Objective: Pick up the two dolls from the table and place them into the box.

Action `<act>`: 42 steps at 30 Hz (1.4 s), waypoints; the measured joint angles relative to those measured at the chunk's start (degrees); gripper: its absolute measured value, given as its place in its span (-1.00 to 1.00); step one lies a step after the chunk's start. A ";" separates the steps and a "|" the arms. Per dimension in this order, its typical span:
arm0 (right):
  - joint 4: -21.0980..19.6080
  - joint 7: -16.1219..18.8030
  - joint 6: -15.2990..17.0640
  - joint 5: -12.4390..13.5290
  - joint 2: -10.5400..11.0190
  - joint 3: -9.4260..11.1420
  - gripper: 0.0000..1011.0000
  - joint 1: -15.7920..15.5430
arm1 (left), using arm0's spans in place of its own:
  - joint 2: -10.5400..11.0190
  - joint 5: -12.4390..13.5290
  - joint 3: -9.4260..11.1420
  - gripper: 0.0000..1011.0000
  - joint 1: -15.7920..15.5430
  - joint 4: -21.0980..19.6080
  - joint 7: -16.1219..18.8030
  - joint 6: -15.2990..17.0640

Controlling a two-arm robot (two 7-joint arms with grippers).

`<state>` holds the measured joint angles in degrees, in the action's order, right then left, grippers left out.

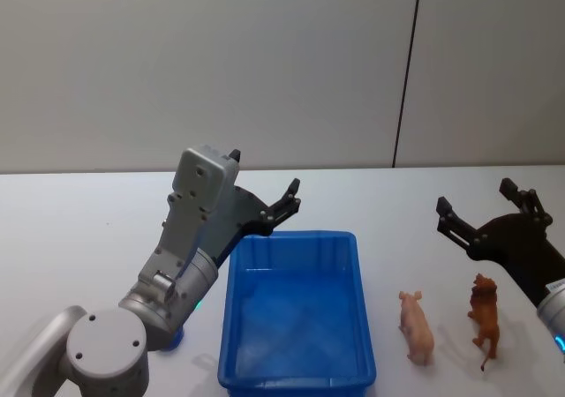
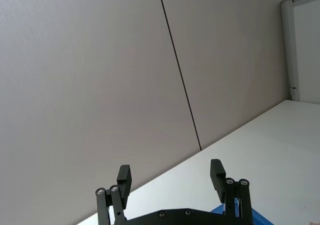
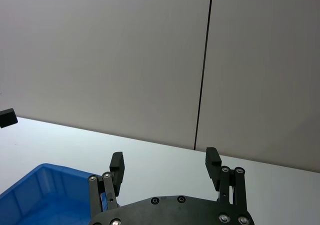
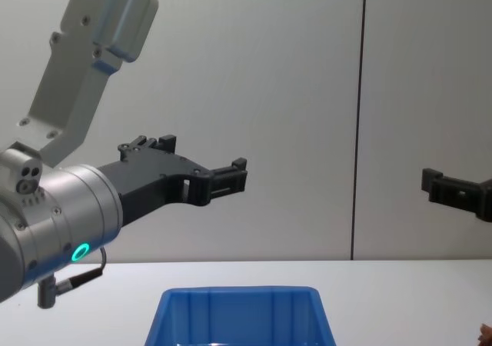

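While left gripper (image 1: pixel 265 172) and right gripper (image 1: pixel 475 196) hover, fingers (image 1: pixel 291 190) spread, head view shows pig (image 1: pixel 416 326) and lion (image 1: pixel 484 319) right of box (image 1: pixel 296 381), long axes front-to-back, apparently facing away.

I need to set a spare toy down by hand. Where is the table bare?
Bare table beyond the box, between the left gripper and right gripper, and along the far left. Crowded right of the box, where pig and lion sit close.

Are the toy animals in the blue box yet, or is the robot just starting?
Just starting. Done: nothing, the blue box is empty. In hand: nothing, the left pincer and right pincer hang open in the air. Left: the pink pig doll and the orange-brown doll are both on the table, to the box's right.
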<state>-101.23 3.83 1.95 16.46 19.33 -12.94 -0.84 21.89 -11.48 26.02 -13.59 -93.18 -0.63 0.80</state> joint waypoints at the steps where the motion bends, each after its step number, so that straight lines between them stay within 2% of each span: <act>1: 0.00 0.00 0.00 0.00 0.00 0.00 0.98 0.00 | 0.00 0.00 0.00 0.98 0.00 0.00 0.00 0.00; 35: 0.00 0.00 0.00 0.00 0.02 0.02 0.98 -0.01 | 0.01 0.00 0.00 0.98 0.00 0.00 0.00 0.00; 39: 0.00 0.09 0.00 0.10 0.40 0.26 0.98 -0.27 | 0.00 0.00 0.00 0.98 0.00 0.00 0.00 0.00; 42: -0.14 0.19 0.21 0.52 1.47 0.89 0.98 -1.15 | 0.00 0.00 0.00 0.98 0.00 0.00 0.00 0.00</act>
<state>-101.37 4.02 2.17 16.99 20.80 -12.05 -1.99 21.89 -11.48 26.02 -13.59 -93.17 -0.63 0.80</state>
